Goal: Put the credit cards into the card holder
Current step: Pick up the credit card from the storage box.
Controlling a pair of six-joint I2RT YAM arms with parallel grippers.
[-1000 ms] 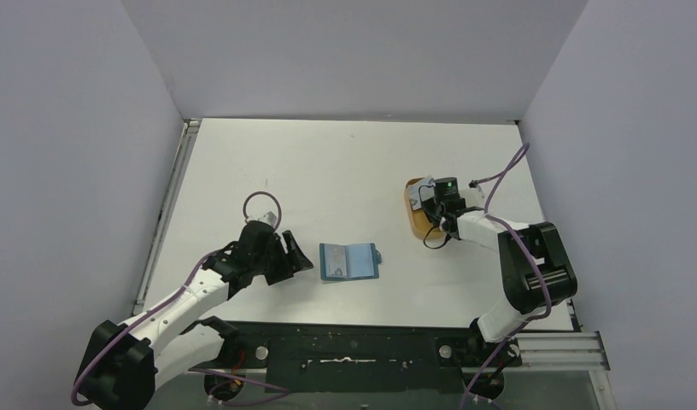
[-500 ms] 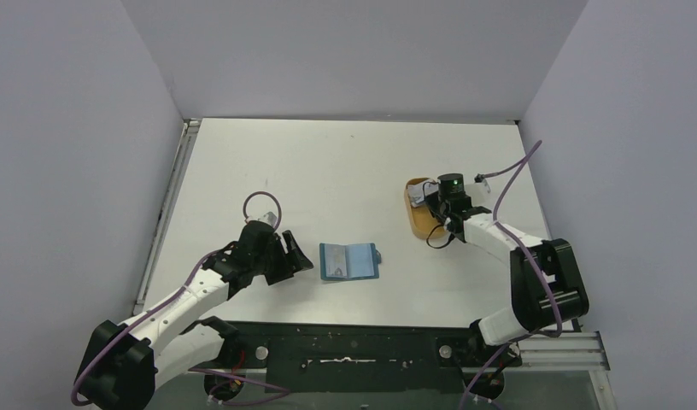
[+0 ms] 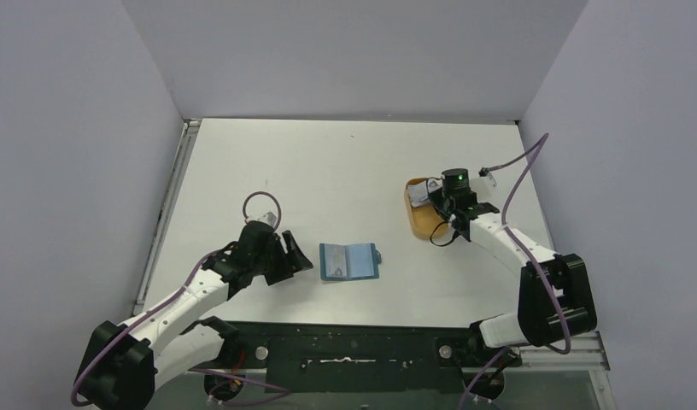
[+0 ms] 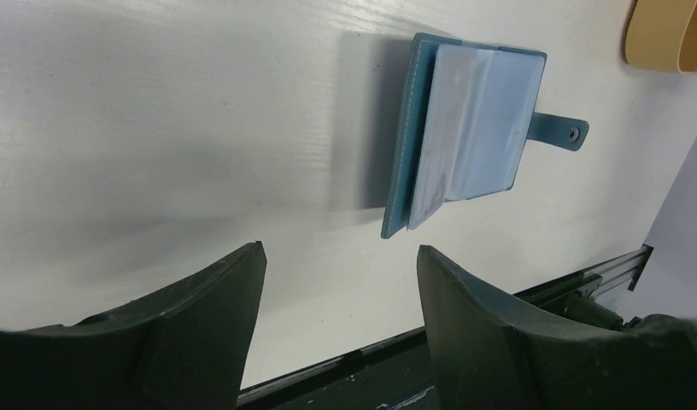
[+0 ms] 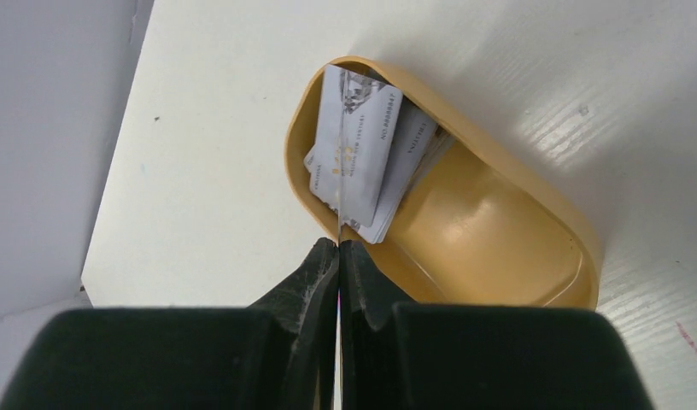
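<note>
R gripper (image 5: 339, 248) pinched shut on one credit card (image 5: 339, 201), edge-on over orange tray (image 5: 499, 231), prob. lifting it out. L gripper (image 4: 341, 252) wide, empty, near open card holder (image 4: 469, 137), prob. to steady it.

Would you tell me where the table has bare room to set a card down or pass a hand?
Free: the wide far table beyond the card holder, and the strip between holder and orange tray. Crowded: the tray, holding credit cards, with right fingers above; left fingers sit beside the holder.

Open card holder (image 3: 348, 262) lies between left pincer (image 3: 299, 254) and orange tray (image 3: 423, 225).
</note>
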